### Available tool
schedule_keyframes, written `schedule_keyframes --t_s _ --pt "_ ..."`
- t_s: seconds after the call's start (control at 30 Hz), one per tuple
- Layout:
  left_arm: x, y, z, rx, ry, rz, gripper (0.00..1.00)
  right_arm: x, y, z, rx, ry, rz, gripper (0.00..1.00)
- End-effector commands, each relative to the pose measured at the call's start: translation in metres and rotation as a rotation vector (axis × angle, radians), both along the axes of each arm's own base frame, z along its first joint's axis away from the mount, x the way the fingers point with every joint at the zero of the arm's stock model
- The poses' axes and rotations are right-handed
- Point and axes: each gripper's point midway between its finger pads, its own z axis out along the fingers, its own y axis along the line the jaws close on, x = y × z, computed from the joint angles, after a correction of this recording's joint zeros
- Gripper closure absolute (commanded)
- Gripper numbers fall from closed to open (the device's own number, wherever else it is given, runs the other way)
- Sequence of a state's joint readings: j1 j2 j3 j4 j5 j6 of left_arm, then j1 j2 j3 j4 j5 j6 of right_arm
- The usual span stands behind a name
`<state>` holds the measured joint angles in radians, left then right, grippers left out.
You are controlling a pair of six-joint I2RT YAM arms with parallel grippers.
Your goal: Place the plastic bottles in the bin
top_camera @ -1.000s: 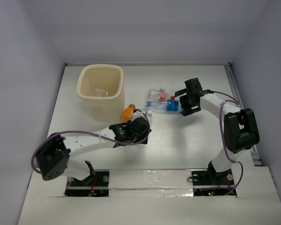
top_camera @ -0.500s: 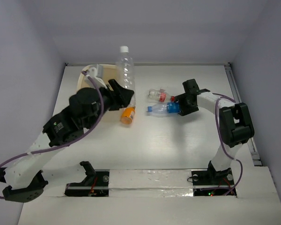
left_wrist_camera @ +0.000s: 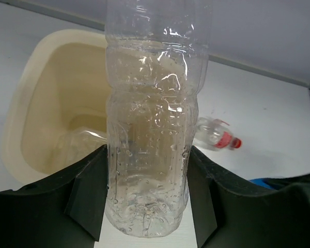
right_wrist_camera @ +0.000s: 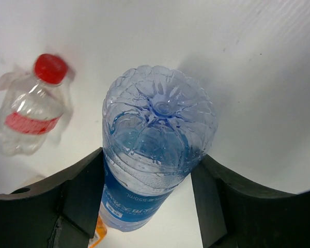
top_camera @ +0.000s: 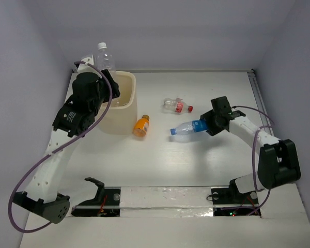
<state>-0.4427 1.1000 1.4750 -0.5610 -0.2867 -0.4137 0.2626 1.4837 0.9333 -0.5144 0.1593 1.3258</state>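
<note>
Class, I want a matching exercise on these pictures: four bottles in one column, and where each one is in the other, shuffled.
1. clear white-capped bottle
2. blue-labelled bottle
3. red-capped bottle
4. orange bottle

A. lying beside the bin
B. held by the right gripper
C. held by the left gripper
D. lying on the table, away from the bin

Pairs: 1-C, 2-B, 3-D, 4-A

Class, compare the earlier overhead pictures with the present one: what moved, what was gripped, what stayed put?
The left gripper, shut on the clear crinkled plastic bottle, lifted it off the white table and swung it left to the cream plastic bin. The right gripper, shut on the blue-labelled clear bottle, drew it toward the near edge. The red-capped bottle and short orange bottle stayed put.
</note>
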Motion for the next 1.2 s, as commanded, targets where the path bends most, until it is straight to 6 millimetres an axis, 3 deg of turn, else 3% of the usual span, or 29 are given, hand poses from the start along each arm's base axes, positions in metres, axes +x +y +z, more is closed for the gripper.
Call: schedule_keyframes --t_s 0.0,0.07,0.1,0.23,0.3,0.4,0.43,0.47,0.5,0.53,0.57,0.6,0.63,0.67,0.7,0.73,0.77,0.87,0.9,0.93,0.97,1.0,1.03,1.07,1.1,1.13,1.17 --pt "0.018 0.012 0.001 0.039 -0.053 0.001 0.72 0.005 -0.011 0.032 -0.055 -0.132 0.04 0.44" --pt "0.031 0.022 -0.016 0.062 -0.022 0.019 0.72 0.004 -0.011 0.06 -0.052 -0.218 0.065 0.43" --pt "0.035 0.02 -0.015 0.061 -0.04 0.014 0.72 0.004 -0.011 0.071 -0.051 -0.25 0.072 0.43" --pt "0.048 0.026 -0.031 0.095 -0.026 0.047 0.73 0.002 -0.01 0.143 -0.025 -0.439 0.095 0.44" --pt "0.051 0.026 -0.032 0.094 -0.049 0.05 0.73 -0.002 -0.001 0.191 -0.006 -0.555 0.126 0.45" --pt "0.053 0.028 -0.049 0.111 -0.045 0.058 0.71 -0.004 0.017 0.239 0.02 -0.661 0.178 0.45" --pt "0.054 0.028 -0.061 0.124 -0.025 0.055 0.7 -0.003 0.022 0.271 0.033 -0.723 0.183 0.45" --pt "0.054 0.028 -0.066 0.127 -0.021 0.052 0.64 -0.001 0.027 0.287 0.031 -0.758 0.187 0.45" --pt "0.054 0.028 -0.068 0.128 -0.024 0.054 0.57 -0.001 0.046 0.298 0.035 -0.779 0.238 0.45" --pt "0.054 0.028 -0.076 0.133 -0.009 0.053 0.49 -0.001 0.05 0.337 0.037 -0.862 0.231 0.45" --pt "0.053 0.029 -0.078 0.135 -0.005 0.054 0.37 -0.001 0.059 0.352 0.017 -0.893 0.259 0.45" --pt "0.052 0.029 -0.079 0.135 -0.003 0.054 0.32 0.008 0.072 0.354 -0.006 -0.891 0.285 0.45" --pt "0.051 0.03 -0.081 0.135 -0.002 0.056 0.25 0.005 0.091 0.365 -0.003 -0.913 0.329 0.45" --pt "0.048 0.031 -0.076 0.133 -0.014 0.057 0.09 0.006 0.093 0.395 -0.011 -0.964 0.312 0.45" --pt "0.046 0.032 -0.075 0.133 -0.015 0.059 0.01 0.019 0.108 0.387 -0.058 -0.946 0.351 0.45" --pt "0.045 0.032 -0.068 0.129 -0.03 0.059 0.01 0.018 0.122 0.392 -0.062 -0.953 0.377 0.45" --pt "0.041 0.033 -0.06 0.126 -0.047 0.058 0.01 0.02 0.124 0.411 -0.073 -0.994 0.371 0.45" --pt "0.031 0.035 -0.036 0.108 -0.087 0.054 0.01 0.036 0.153 0.409 -0.111 -0.997 0.405 0.45" --pt "0.029 0.036 -0.032 0.104 -0.096 0.057 0.01 0.038 0.154 0.425 -0.122 -1.029 0.408 0.45" --pt "0.026 0.038 -0.024 0.099 -0.11 0.064 0.01 0.039 0.165 0.424 -0.127 -1.024 0.436 0.45" --pt "0.022 0.039 -0.018 0.091 -0.125 0.066 0.01 0.05 0.18 0.409 -0.156 -0.995 0.461 0.45" --pt "0.02 0.043 -0.016 0.093 -0.12 0.076 0.01 0.049 0.192 0.408 -0.183 -0.997 0.497 0.45" --pt "0.017 0.043 -0.007 0.083 -0.136 0.073 0.01 0.047 0.196 0.422 -0.185 -1.016 0.504 0.45" --pt "0.014 0.044 -0.002 0.079 -0.146 0.073 0.01 0.056 0.21 0.408 -0.223 -0.992 0.532 0.45" --pt "0.012 0.045 0.0 0.082 -0.14 0.074 0.01 0.054 0.222 0.408 -0.224 -0.997 0.558 0.45" --pt "0.009 0.047 0.01 0.075 -0.157 0.086 0.01 0.051 0.227 0.421 -0.217 -1.028 0.564 0.45" --pt "0.005 0.05 0.018 0.072 -0.172 0.094 0.01 0.051 0.234 0.422 -0.222 -1.035 0.573 0.46"
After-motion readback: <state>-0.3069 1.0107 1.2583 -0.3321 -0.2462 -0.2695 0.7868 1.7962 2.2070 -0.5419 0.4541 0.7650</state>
